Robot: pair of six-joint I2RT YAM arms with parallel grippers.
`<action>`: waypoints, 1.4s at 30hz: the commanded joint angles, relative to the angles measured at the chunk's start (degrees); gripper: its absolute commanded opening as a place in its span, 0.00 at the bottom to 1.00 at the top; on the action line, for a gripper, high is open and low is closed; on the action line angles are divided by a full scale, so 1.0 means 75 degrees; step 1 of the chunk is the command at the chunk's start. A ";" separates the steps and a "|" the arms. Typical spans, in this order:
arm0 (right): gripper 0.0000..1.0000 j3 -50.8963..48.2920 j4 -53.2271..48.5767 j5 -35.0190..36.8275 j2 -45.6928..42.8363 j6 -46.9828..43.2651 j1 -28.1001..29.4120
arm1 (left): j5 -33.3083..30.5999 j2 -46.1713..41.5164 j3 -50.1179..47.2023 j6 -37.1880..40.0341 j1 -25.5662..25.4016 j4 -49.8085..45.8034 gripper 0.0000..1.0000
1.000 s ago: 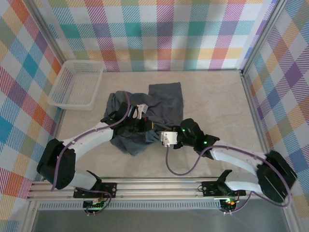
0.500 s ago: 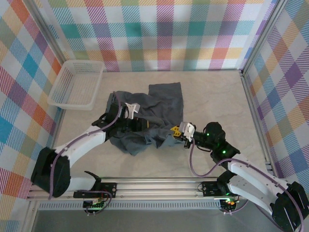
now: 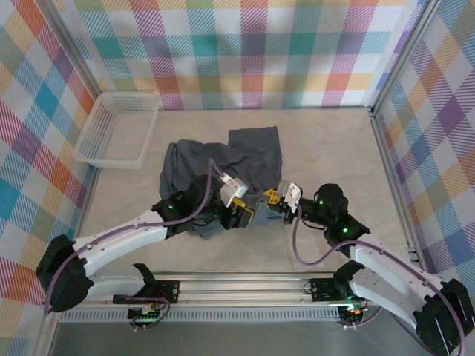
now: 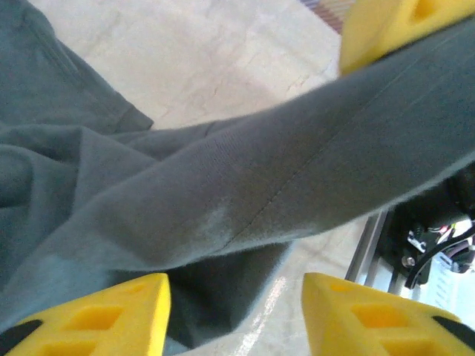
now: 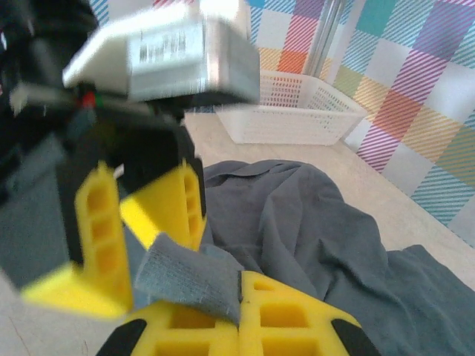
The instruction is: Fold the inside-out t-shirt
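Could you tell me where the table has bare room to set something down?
Widest: the table right of the shirt, up to the right wall. A narrow strip runs between shirt and back wall. Crowded: the shirt's near edge, where left gripper and right gripper meet, and the basket corner.

plaid wall panels [image 3: 245,52] in teal, orange, purple and yellow line the top, left and right of the frame. a pale beige marbled tabletop [image 3: 334,141] lies in the middle, evenly lit. an aluminium rail [image 3: 237,291] runs along the bottom edge.
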 commanded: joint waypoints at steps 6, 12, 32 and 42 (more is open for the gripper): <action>0.00 0.0455 -0.0270 0.0023 0.0287 0.0276 -0.0061 | -0.0908 0.0304 0.0327 -0.0595 -0.0139 0.1412 0.56; 0.00 0.0457 -0.0450 0.0243 0.0293 0.0174 -0.0061 | -0.1180 0.0180 0.0424 -0.0706 -0.0130 0.1021 0.35; 0.05 0.1250 -0.2581 0.1908 0.1685 0.1798 -0.1220 | 0.2877 0.1321 0.2643 -0.3457 0.0971 -0.0490 0.00; 0.32 0.1421 -0.5138 0.2631 -0.0786 0.8192 -0.1222 | 0.2873 0.1924 0.3179 -0.3519 0.1085 -0.0982 0.00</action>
